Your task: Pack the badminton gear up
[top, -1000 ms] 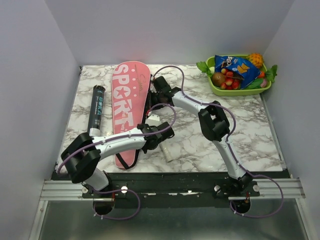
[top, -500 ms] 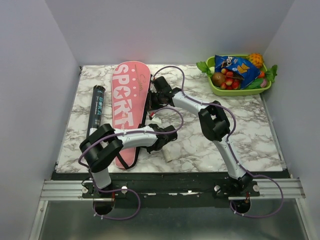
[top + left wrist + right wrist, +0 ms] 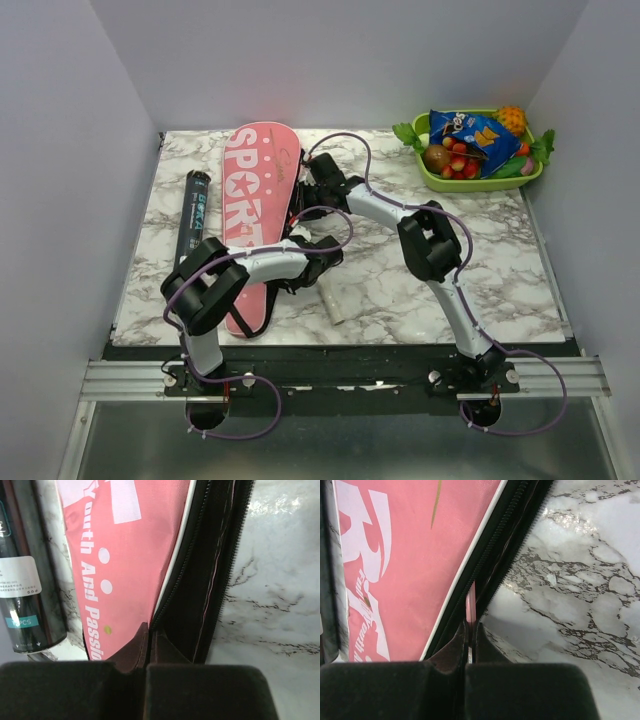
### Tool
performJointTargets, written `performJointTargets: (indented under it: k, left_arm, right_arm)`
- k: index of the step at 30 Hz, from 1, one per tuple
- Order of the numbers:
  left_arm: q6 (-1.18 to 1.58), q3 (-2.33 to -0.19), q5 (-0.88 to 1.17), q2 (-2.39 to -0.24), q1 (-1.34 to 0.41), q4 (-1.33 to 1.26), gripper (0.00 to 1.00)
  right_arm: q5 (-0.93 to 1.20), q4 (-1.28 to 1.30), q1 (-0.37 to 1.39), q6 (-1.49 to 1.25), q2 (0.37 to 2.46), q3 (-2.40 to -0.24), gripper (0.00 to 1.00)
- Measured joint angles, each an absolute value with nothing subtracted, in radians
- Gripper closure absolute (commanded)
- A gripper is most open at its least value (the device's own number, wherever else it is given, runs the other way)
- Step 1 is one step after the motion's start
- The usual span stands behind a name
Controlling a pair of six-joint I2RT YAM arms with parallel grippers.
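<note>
**Ana:** Where is the racket bag?

**Ben:** The pink racket bag lies flat on the marble bench, left of centre. Its wide rounded end points at the far wall, its narrow end points toward the arm bases, and the white "SPORT" lettering faces up. A black zip runs down its right-hand edge.

**Ana:** And the pincers?

**Ben:** Both are on that right-hand edge. The left pincer is near the narrow end. In the left wrist view its fingers are pressed together, clamped on a fold of the bag's edge beside the white piping. The right pincer is farther up, about level with the lettering. Its fingers are also pressed together, nipping a thin pink strip at the zip line.

**Ana:** What else of the gear shows?

**Ben:** The dark tube lies on the bench just left of the bag, parallel to it. A white handle rests on the marble just right of the bag's narrow end. I cannot tell whether it runs into the bag.

**Ana:** And farther out?

**Ben:** A green tray of fruit and a blue snack packet sits at the far right corner, close to the right arm's elbow.
</note>
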State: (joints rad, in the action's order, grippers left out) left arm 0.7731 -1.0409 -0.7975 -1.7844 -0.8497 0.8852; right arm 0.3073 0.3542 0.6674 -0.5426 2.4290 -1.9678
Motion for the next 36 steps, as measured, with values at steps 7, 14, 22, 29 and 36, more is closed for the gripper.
performJointTargets:
  k: [7,14,22,29,36]
  left_arm:
    - [0.696,-1.000,-0.702,-1.720,-0.823,0.808,1.00]
    - [0.664,-0.971,-0.459,-1.505,-0.818,0.640,1.00]
    - [0.665,-0.888,-0.255,-1.451,-0.815,0.424,1.00]
    - [0.673,-0.862,-0.208,-1.454,-0.806,0.364,1.00]
    - [0.673,-0.852,-0.196,-1.454,-0.799,0.340,1.00]
  right_arm:
    - [0.313,0.339,0.662,-0.549,2.406,-1.930,0.99]
    - [0.356,0.340,0.650,-0.570,2.394,-1.908,0.99]
    - [0.453,0.362,0.633,-0.583,2.383,-1.912,0.55]
    - [0.442,0.385,0.605,-0.559,2.183,-1.700,0.46]
    - [0.408,0.400,0.545,-0.527,1.848,-1.438,0.48]
